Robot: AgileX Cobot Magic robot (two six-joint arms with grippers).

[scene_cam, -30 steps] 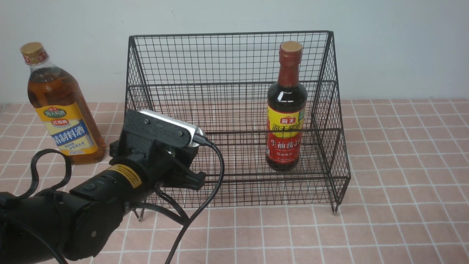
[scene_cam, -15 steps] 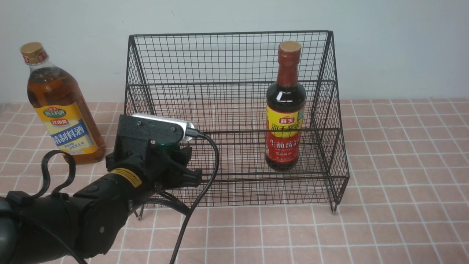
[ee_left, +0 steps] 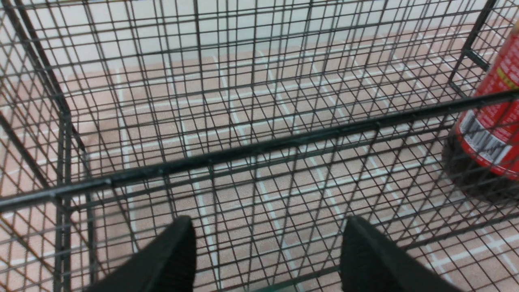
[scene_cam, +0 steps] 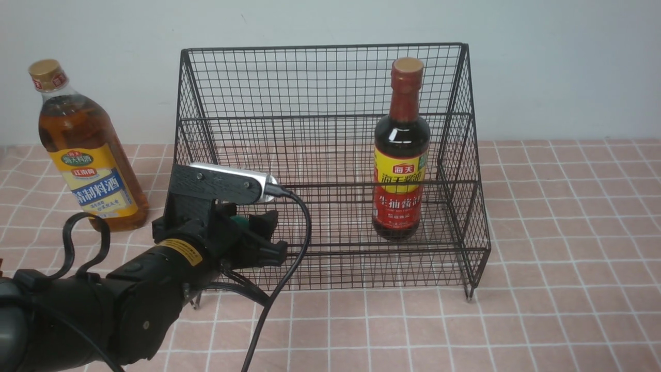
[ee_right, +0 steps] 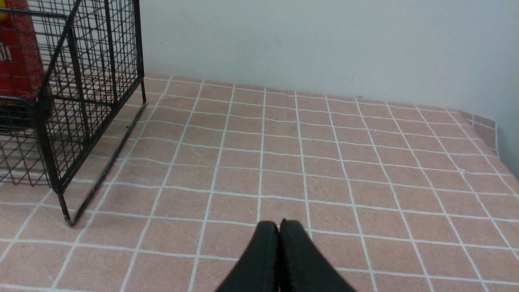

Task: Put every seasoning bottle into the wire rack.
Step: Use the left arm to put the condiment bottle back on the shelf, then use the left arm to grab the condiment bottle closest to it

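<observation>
The black wire rack (scene_cam: 320,47) stands mid-table. The dark soy-sauce bottle (scene_cam: 402,155) stands upright inside it, on the lower tier at the right. The tall amber bottle (scene_cam: 85,155) with a gold cap stands on the table to the rack's left. My left gripper (scene_cam: 242,222) reaches into the rack's front left part, and only a bit of the small jar's green cap (scene_cam: 238,222) shows between its fingers. In the left wrist view the left gripper (ee_left: 269,227) is open, its fingers clear of the green sliver (ee_left: 275,288). My right gripper (ee_right: 279,225) is shut and empty over bare tablecloth.
A pink checked cloth (scene_cam: 568,232) covers the table and a pale wall stands close behind the rack. The rack's front rail (ee_left: 259,148) crosses just ahead of the left fingers. The rack's right leg (ee_right: 65,211) stands left of the right gripper.
The left gripper has sunk a little into the rack's front left part and its jaws have spread wider, off the green-capped jar. The right gripper has stayed shut.
</observation>
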